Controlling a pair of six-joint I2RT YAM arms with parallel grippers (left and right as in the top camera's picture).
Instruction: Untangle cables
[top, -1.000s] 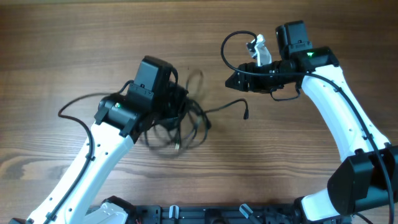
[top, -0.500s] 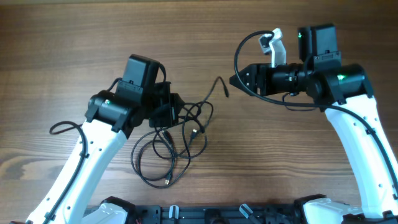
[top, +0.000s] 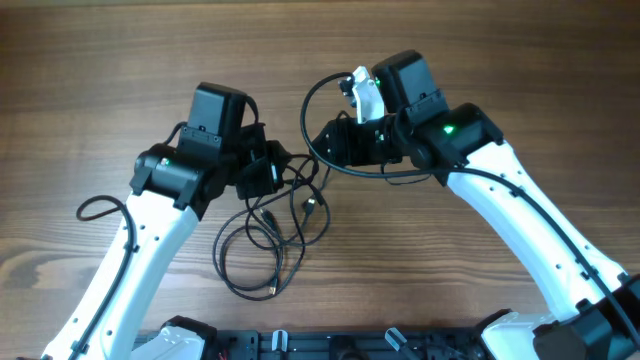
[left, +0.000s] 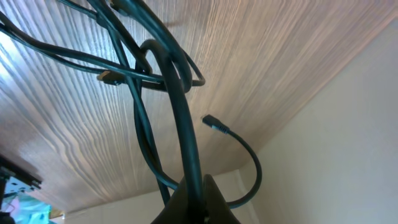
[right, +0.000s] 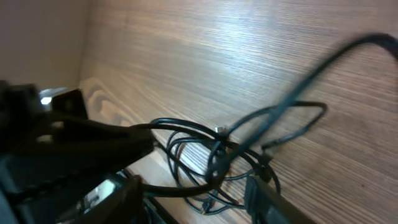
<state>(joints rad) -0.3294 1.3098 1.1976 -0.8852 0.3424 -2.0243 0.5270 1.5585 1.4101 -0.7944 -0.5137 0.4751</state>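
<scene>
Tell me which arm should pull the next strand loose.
Right, probably: the left gripper is shut on a cable, anchoring the tangle, while the right gripper hangs open beside it.

The left arm (top: 150, 245) slants in from left of the cables (top: 308, 206), its gripper (top: 272, 170) clamped on a strand. The right arm (top: 520, 220) bends in from their right, its gripper (top: 320, 140) slanting down, jaws apart.

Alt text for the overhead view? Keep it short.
A tangle of thin black cables hangs above a wooden table, loose loops spilling toward the near edge. The left gripper is shut on a strand at the tangle's top; the right gripper, jaws apart, points at it from the right.
</scene>
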